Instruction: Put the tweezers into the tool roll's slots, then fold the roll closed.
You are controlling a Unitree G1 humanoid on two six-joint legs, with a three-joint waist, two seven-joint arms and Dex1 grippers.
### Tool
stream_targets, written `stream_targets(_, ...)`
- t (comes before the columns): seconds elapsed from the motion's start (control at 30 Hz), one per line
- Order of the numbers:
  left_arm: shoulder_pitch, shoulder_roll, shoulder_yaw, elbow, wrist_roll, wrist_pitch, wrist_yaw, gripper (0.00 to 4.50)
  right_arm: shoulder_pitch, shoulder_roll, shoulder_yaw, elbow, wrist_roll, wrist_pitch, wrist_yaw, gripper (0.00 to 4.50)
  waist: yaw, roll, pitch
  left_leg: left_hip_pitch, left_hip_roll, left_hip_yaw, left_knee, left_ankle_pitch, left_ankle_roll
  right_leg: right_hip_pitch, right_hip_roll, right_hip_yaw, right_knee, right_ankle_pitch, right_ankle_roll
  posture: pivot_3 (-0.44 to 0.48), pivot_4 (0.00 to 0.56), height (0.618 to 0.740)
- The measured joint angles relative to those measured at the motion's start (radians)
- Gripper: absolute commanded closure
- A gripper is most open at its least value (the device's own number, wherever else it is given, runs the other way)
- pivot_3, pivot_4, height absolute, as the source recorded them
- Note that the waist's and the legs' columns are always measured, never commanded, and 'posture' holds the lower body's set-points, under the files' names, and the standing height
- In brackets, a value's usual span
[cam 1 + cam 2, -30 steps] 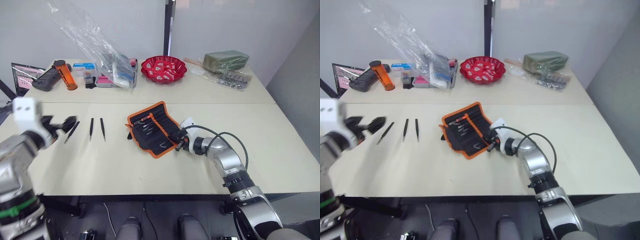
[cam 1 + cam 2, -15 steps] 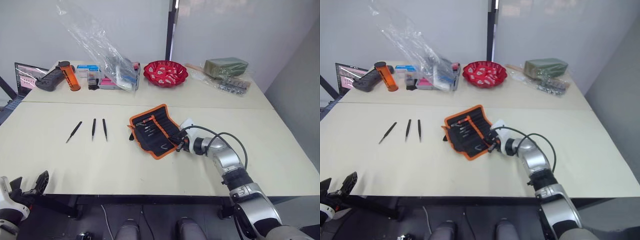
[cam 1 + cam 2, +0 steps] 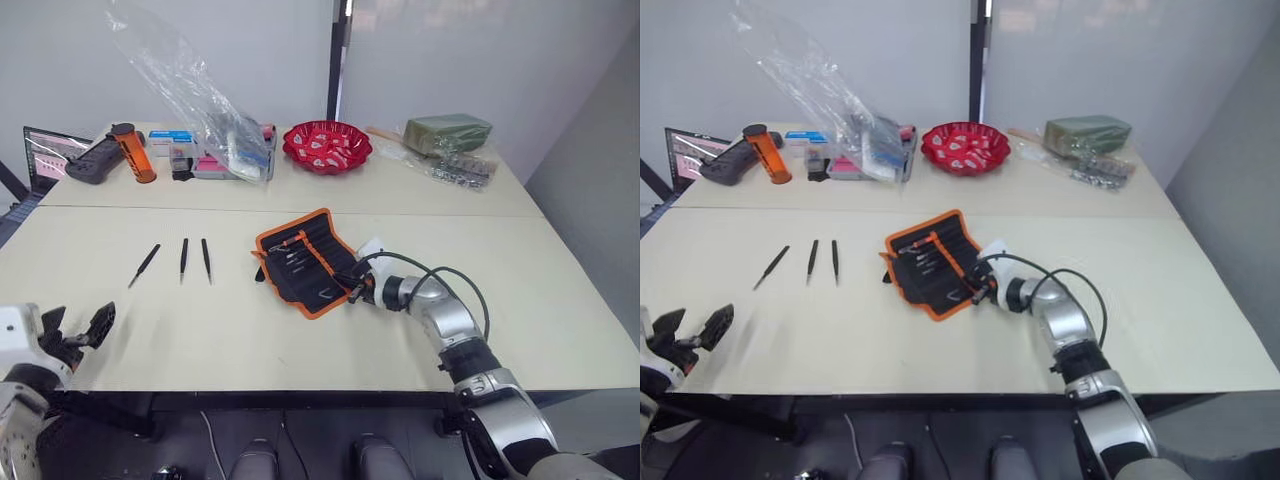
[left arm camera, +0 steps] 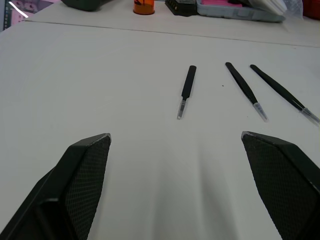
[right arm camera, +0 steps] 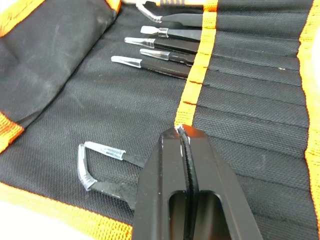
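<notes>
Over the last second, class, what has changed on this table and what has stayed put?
The left tool dropped from beside the three slim black tweezers to the table's near edge, fingers open. The right tool stays shut at the open orange-edged black fabric roll. Tweezers and roll are unmoved.

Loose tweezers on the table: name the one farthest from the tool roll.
The leftmost of the three tweezers, the one lying slanted. The other two lie almost parallel, closer to the tool roll.

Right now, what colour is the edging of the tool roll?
Bright orange, on the tool roll; the right wrist view shows it best.
</notes>
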State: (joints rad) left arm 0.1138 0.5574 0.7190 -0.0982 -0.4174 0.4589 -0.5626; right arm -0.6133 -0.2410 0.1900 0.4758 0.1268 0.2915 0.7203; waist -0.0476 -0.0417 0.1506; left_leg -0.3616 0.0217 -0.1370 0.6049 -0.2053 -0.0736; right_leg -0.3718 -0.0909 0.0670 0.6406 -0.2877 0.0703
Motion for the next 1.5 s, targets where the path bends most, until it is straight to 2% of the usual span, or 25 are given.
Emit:
stream_targets(0.23,-0.278,0.156,-0.196,0.368,0.083,-0.055,-0.075,0.05,0.033,0.008,-0.006,-0.051,0.000,0.007,-0.036,4.50,0.001,0.001,0.001,-0.001,0.000,0.000,-0.001,0.000,0.000,-0.001,0.000,0.000,0.000,0.000,0.001,0.000,0.150,0.740)
stream_targets(0.43,-0.451,0.171,-0.335,0.629,0.153,-0.149,-0.116,0.05,0.036,0.016,-0.004,-0.079,0.000,0.031,-0.044,4.50,-0.002,0.002,0.001,-0.003,0.000,0.000,-0.005,0.000,0.000,-0.007,0.000,0.000,0.001,0.000,0.000,0.000,0.150,0.740)
stream_targets(0.6,-0.552,0.196,-0.391,0.804,0.205,-0.237,-0.132,1.56,0.039,0.015,-0.005,-0.096,0.001,0.045,-0.049,4.50,0.000,0.002,0.001,-0.007,0.000,0.000,-0.004,0.000,0.000,-0.012,0.000,0.001,0.004,0.000,0.000,0.000,0.150,0.740)
stream_targets(0.83,-0.582,0.202,-0.402,0.892,0.215,-0.311,-0.141,3.86,0.042,0.012,-0.005,-0.114,0.000,0.064,-0.054,4.50,0.000,0.005,0.002,-0.007,0.000,0.000,-0.004,0.000,0.000,-0.012,0.000,0.001,0.005,0.000,0.001,0.000,0.150,0.740)
stream_targets(0.9,-0.582,0.208,-0.399,0.898,0.214,-0.314,-0.142,4.47,0.042,0.012,-0.005,-0.116,0.000,0.066,-0.053,4.50,0.000,0.006,0.002,-0.007,0.000,0.000,-0.004,0.000,0.000,-0.012,0.000,0.001,0.005,0.000,0.001,0.000,0.150,0.740)
stream_targets(1.07,-0.579,0.208,-0.372,0.886,0.182,-0.298,-0.146,4.47,0.042,0.011,-0.005,-0.117,0.000,0.066,-0.053,4.50,0.000,0.006,0.003,-0.008,0.000,0.000,-0.004,0.000,0.000,-0.014,0.000,0.001,0.005,0.000,0.000,0.000,0.150,0.740)
stream_targets(1.17,-0.578,0.213,-0.349,0.817,0.151,-0.262,-0.152,4.47,0.042,0.007,-0.006,-0.118,0.000,0.066,-0.053,4.50,0.001,0.005,0.003,-0.008,0.000,0.000,-0.004,0.001,0.000,-0.014,0.000,0.001,0.006,0.000,0.000,0.000,0.150,0.740)
stream_targets(1.37,-0.644,0.261,-0.351,0.495,0.060,-0.123,-0.202,4.47,0.043,0.006,-0.009,-0.120,0.000,0.066,-0.055,4.50,0.002,0.004,0.004,-0.009,0.000,0.000,-0.004,0.001,-0.001,-0.014,0.000,0.001,0.005,0.000,0.001,0.000,0.150,0.740)
stream_targets(1.5,-0.718,0.268,-0.456,0.332,0.044,-0.004,-0.246,4.47,0.050,0.005,-0.015,-0.135,0.001,0.066,-0.061,4.50,0.002,0.005,0.004,-0.009,-0.001,0.000,-0.004,0.001,-0.001,-0.013,0.000,0.001,0.005,0.000,0.001,0.000,0.150,0.740)
